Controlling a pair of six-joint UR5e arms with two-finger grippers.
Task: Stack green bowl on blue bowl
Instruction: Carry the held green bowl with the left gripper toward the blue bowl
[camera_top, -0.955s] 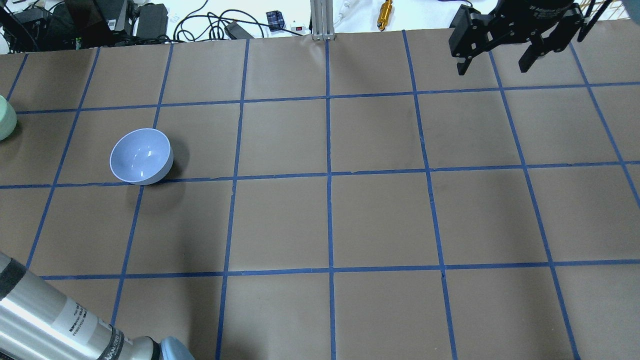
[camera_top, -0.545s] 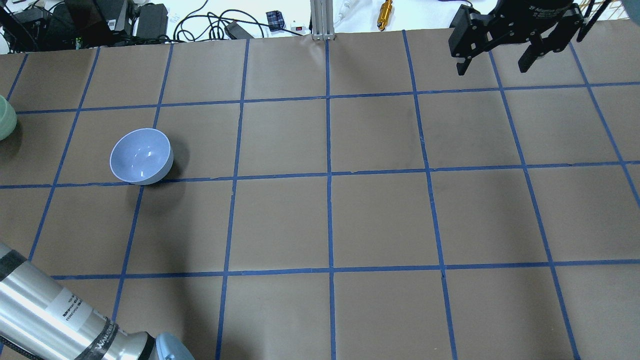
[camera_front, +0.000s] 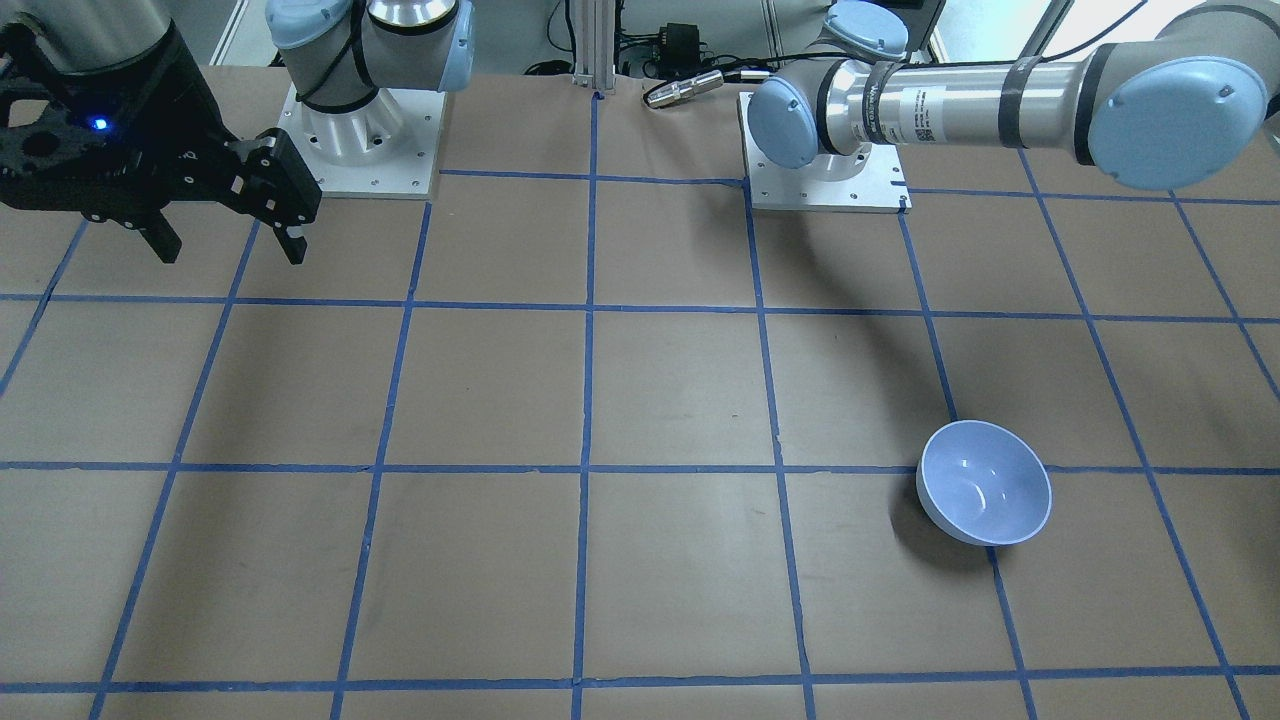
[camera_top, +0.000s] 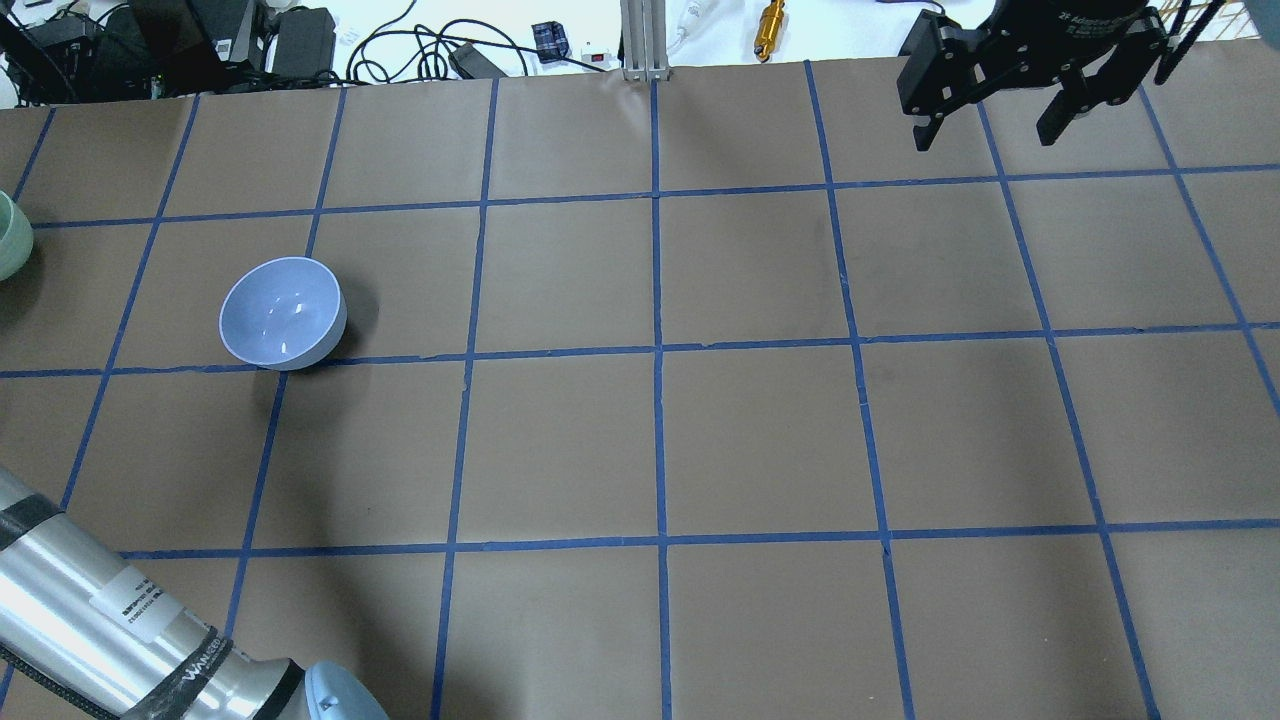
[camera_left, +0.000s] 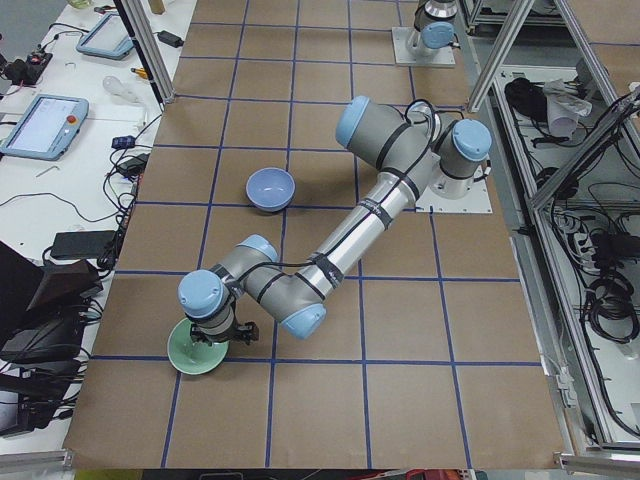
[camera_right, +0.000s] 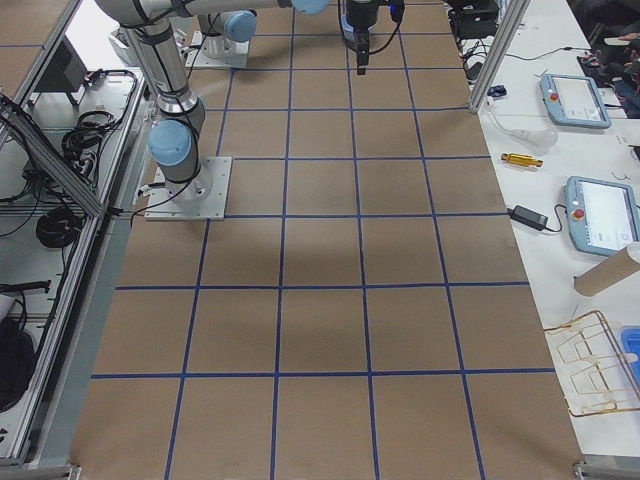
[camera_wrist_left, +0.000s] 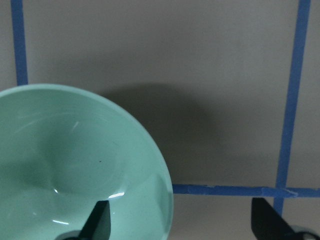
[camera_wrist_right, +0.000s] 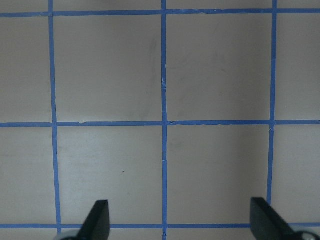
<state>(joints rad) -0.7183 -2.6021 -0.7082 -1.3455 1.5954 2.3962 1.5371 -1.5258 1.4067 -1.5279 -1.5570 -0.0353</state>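
Right, there's the brown, blue-gridded tabletop (camera_top: 760, 440), and the long left arm (camera_left: 370, 215) is stretched out to its own left end. That's where the green bowl (camera_left: 198, 355) sits upright, well apart from the blue bowl (camera_top: 283, 313). The left fingers (camera_wrist_left: 100, 222) are spread, one inside the green rim and one outside, so I'd call this the grasp step. Next it needs to pinch that rim, lift, and carry the bowl over the blue one. The right fingers (camera_wrist_right: 99, 220) hang spread, holding nothing.

Between green bowl (camera_left: 185, 361) and blue bowl (camera_left: 270, 187) lies open table (camera_left: 226, 226), seemingly flanked by the left arm (camera_left: 352, 232).
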